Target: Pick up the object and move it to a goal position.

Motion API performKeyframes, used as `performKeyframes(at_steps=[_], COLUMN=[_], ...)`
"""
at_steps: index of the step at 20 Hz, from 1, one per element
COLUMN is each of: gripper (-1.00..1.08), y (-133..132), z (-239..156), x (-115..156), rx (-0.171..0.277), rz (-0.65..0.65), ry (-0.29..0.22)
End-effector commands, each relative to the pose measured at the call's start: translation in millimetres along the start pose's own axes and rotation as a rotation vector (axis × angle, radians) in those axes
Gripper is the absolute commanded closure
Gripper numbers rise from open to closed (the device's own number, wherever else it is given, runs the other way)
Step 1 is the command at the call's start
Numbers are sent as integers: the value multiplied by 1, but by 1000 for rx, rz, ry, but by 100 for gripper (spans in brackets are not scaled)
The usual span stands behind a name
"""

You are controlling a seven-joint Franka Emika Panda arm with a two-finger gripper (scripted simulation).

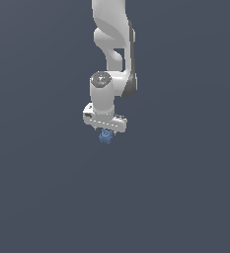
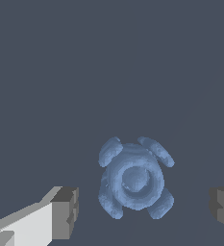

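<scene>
- The object [image 2: 134,178] is a small blue lump, and the wrist view gives a pretty good look at it: a rounded body with a ring-like dimple in the middle and four stubby lobes sticking out at the corners, kind of like a tiny turtle seen from above.
- Its colour is a soft, slightly mottled blue, lighter on the raised bits and darker in the creases.
- In the exterior view the object [image 1: 105,136] is tiny compared with the white arm, sitting right under the tool [image 1: 105,129] on the plain dark grey surface [image 1: 185,197].
- The tool [image 2: 143,211] is spread wide: one grey fingertip pad [image 2: 65,212] is off to one side of the object and the other pad [image 2: 222,209] is well off to the other side, neither touching it.
- So the object lies between the fingers with clear gaps on both sides, nothing gripped.
- The arm comes straight down from above, wrist pointing down at the surface.
</scene>
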State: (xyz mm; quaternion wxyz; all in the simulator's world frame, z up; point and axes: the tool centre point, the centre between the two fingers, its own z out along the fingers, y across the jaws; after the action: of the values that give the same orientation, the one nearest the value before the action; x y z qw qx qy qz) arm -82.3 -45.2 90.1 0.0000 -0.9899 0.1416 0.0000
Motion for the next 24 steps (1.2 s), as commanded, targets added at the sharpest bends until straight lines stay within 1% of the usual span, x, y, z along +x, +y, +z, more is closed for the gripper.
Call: performKeyframes(at_steps=[1,5,12,17,18,24], gripper=[-92,-92,-92,-92,108,108], y=[0,0,1,0,0,0], z=[1,12,44,51,51,51], x=[0,-1,-2,-2,-2,-2], rx=[0,0,0,0,0,0], rz=[0,1,3,3,3,3], ry=[0,0,0,0,0,0])
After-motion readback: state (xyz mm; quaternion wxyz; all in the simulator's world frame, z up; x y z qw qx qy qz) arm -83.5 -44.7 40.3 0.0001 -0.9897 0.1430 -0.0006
